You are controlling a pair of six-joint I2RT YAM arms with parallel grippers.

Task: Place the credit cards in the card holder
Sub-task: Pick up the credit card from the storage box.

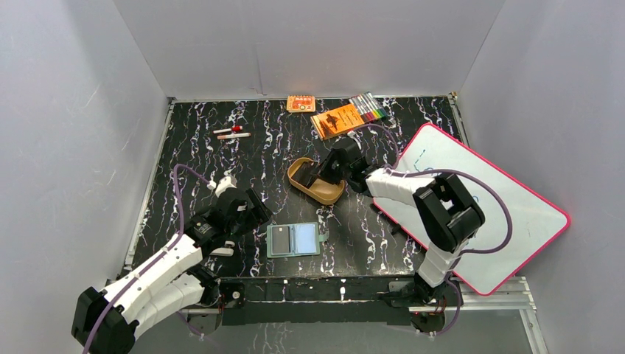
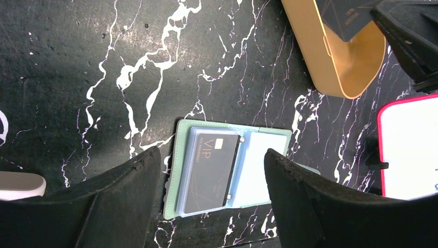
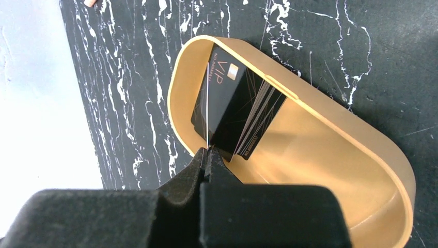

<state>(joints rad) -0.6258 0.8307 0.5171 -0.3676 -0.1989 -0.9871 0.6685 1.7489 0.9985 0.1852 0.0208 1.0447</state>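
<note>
While the right gripper sits in one tan oval tray, one sage-green folding card holder lies open on the black marbled table, near its front edge.
Thin dark grey-black VIP credit cards: several fanned in tray, count unclear; one credit card in holder's left pale-blue pocket. Right fingers clenched on a tray card's edge. Left gripper spread wide above holder, grasping nothing.

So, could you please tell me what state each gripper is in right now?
Left gripper: open, holding nothing, above the card holder.
Right gripper: shut on the edge of a credit card in the tray.
</note>
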